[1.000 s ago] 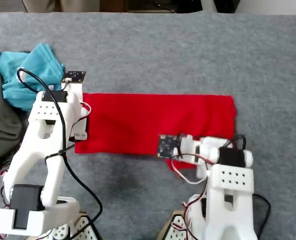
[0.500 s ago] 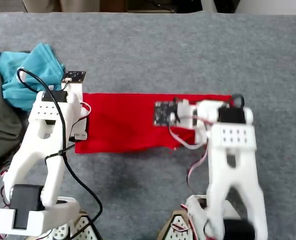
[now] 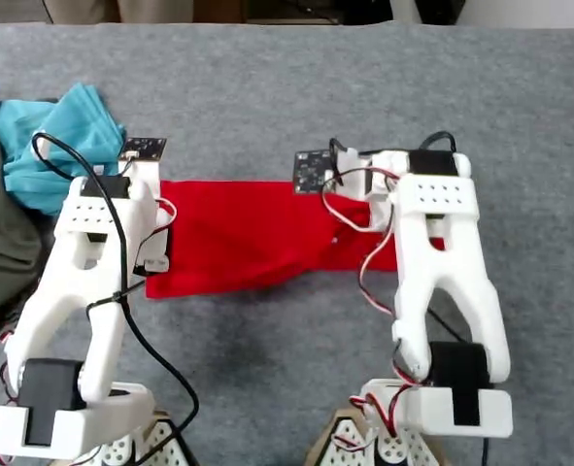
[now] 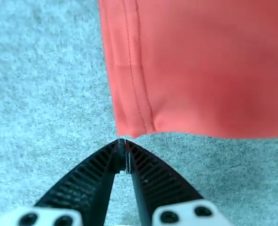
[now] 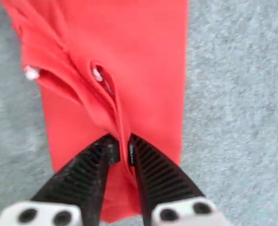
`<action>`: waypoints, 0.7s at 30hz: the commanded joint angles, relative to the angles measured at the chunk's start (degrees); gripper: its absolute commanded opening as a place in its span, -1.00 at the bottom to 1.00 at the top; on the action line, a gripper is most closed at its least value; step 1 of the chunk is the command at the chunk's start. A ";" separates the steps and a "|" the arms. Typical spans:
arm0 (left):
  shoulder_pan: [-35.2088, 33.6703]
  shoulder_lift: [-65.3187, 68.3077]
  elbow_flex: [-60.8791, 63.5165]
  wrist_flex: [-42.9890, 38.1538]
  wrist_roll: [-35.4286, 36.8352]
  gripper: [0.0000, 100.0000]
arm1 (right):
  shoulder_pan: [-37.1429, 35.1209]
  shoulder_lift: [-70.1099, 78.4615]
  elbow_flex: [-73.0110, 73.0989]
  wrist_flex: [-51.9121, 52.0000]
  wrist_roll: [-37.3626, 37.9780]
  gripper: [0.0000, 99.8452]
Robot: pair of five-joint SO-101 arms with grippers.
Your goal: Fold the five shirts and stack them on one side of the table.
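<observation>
Grey, felt-like table (image 3: 520, 116) from above: the red shirt (image 3: 238, 233) lies as a long flat band mid-table, with a crumpled teal shirt (image 3: 63, 136) at the left edge. The left arm (image 3: 83, 272) bends over the band's left end and the right arm (image 3: 442, 252) stretches across its right part.

Left wrist view: the black, ribbed left gripper (image 4: 122, 146) has its fingers pressed together, tips at the hem corner (double-stitched).

Right wrist view: the right gripper (image 5: 121, 146) pinches a raised ridge of smooth red cloth.

Left tool (image 4: 122, 145), right tool (image 5: 122, 144): both closed.
</observation>
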 commanded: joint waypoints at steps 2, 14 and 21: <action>0.00 -2.51 -0.35 0.35 -0.35 -0.96 | -0.92 -1.19 -2.77 -2.55 -4.48 -0.53; 0.00 -2.51 -0.35 0.26 -0.35 -0.96 | -3.47 -22.73 9.27 4.84 -4.66 -0.47; -2.11 -1.89 -1.67 1.05 0.44 -0.96 | 1.80 -33.71 18.24 7.21 -9.85 -0.98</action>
